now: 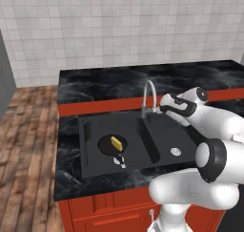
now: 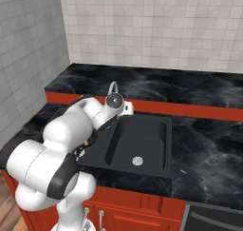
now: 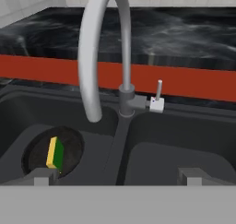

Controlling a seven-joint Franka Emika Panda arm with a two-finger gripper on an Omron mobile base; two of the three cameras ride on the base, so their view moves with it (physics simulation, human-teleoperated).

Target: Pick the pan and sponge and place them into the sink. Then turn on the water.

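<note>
The black sink (image 1: 88,147) holds the pan (image 1: 106,145) in its left basin, handle toward the front. The yellow and green sponge (image 1: 116,142) lies inside the pan. In the hand view the sponge (image 3: 55,152) stands on edge in the pan (image 3: 71,147) at lower left. The silver gooseneck faucet (image 3: 92,57) rises straight ahead, its small lever (image 3: 158,95) upright to the right of its base. No water runs from it. My gripper (image 3: 117,177) is open and empty, facing the faucet (image 1: 148,95) from just in front, over the divider between the basins.
The right basin (image 2: 154,144) has a silver drain (image 2: 137,160) and nothing else in it. A red ledge (image 3: 184,82) and black marble counter (image 1: 109,83) run behind the faucet, with a tiled wall beyond. My arm hangs over the sink's right side.
</note>
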